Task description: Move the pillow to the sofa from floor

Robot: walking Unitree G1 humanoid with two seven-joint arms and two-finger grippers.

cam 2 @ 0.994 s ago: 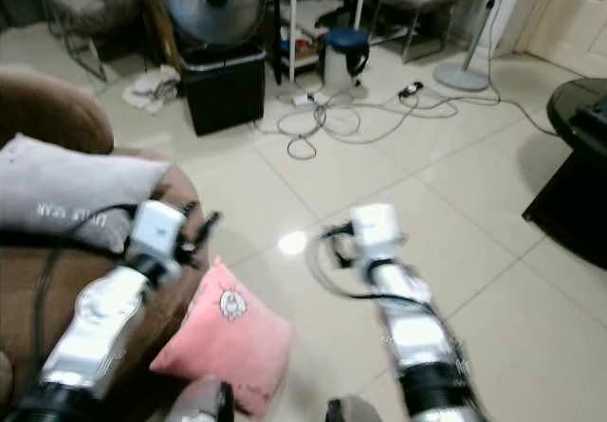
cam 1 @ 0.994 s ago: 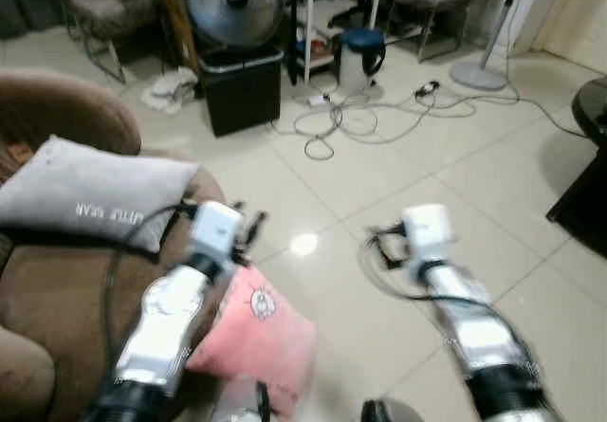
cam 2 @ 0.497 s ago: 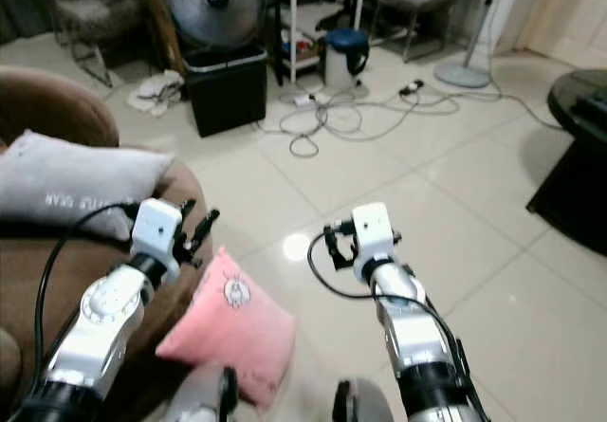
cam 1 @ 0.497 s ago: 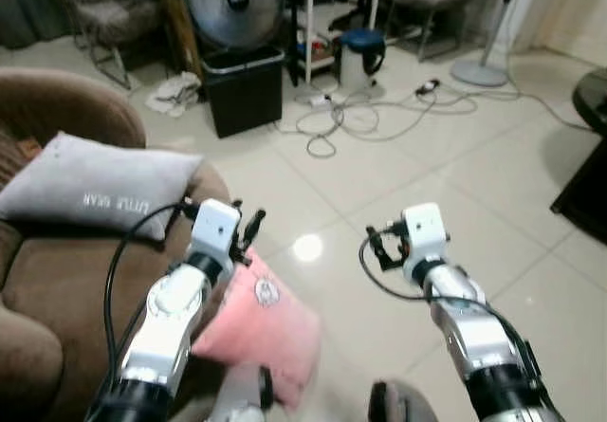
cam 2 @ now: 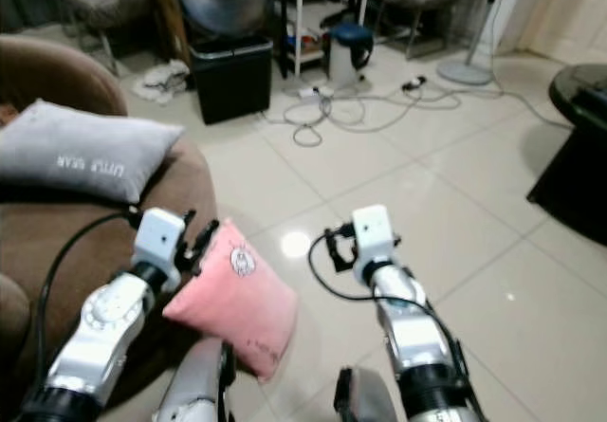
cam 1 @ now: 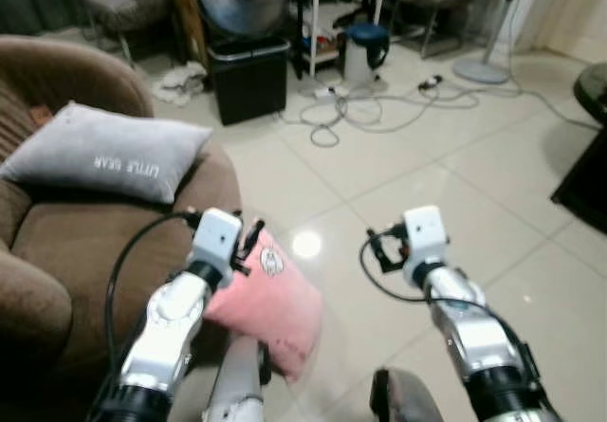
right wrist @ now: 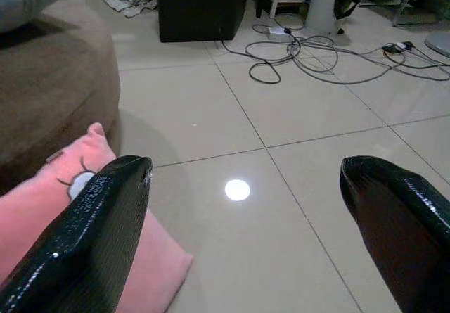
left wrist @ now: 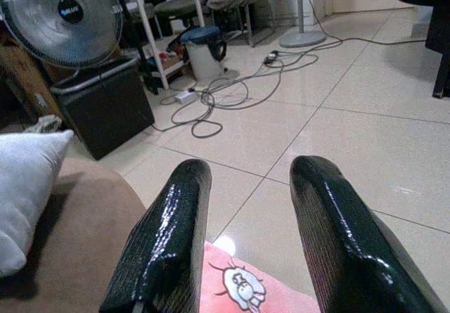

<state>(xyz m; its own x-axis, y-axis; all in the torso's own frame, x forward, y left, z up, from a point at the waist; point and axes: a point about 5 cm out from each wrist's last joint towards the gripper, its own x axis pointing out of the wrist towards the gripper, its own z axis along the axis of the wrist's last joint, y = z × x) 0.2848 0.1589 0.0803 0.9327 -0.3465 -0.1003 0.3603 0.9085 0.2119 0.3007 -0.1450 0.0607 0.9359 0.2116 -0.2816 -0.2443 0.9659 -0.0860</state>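
Diagonally propped pink pillow [cam 2: 230, 294] against sofa [cam 2: 57, 242]

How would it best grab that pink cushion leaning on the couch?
Probably by the raised top corner of the pink pillow, where the fabric narrows enough for two fingers. It leans tilted against the sofa, so come from above on the open floor side with the left gripper, which is nearest.

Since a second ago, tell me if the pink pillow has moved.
No. The whole view has shifted, so the camera moved. The pink pillow lies on the floor against the sofa front, as before; no shift against the sofa is clear.
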